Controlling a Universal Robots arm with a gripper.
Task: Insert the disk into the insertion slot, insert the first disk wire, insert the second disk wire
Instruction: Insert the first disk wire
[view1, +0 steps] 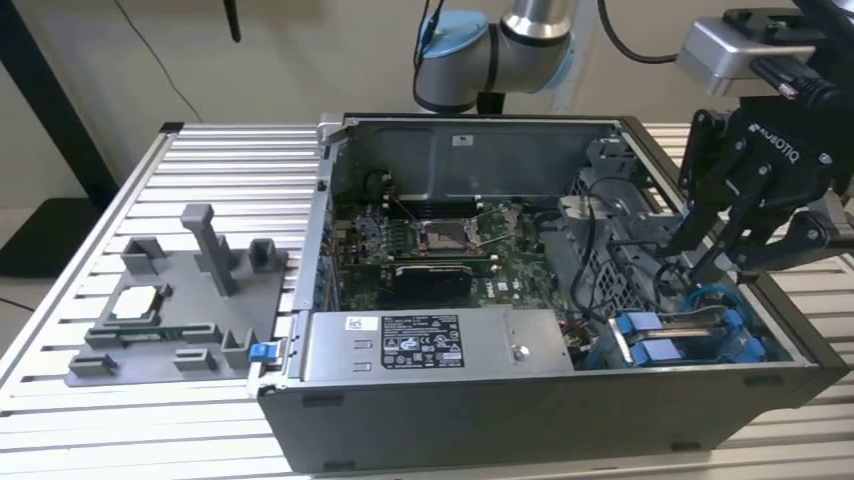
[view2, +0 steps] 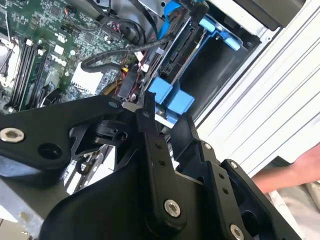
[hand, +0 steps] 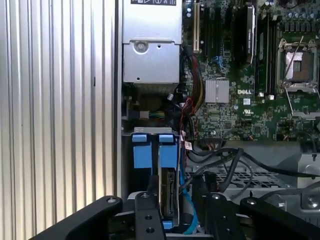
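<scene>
The disk stands on edge in its blue carrier inside the insertion slot, a bay of the drive cage at the exterior view's right end of the open computer case. In the first wrist view its connector edge shows behind two blue carrier tabs. My gripper hangs just above that bay, open, with its fingers on either side of the disk's end in both wrist views. A blue wire curls beside the disk, and black wires run loose from the motherboard toward it.
A grey power-supply box lies along the case's front wall. The motherboard with its processor socket fills the middle. On the slatted table, a grey fixture holding small parts stands at the exterior view's left. A person's hand rests outside the case.
</scene>
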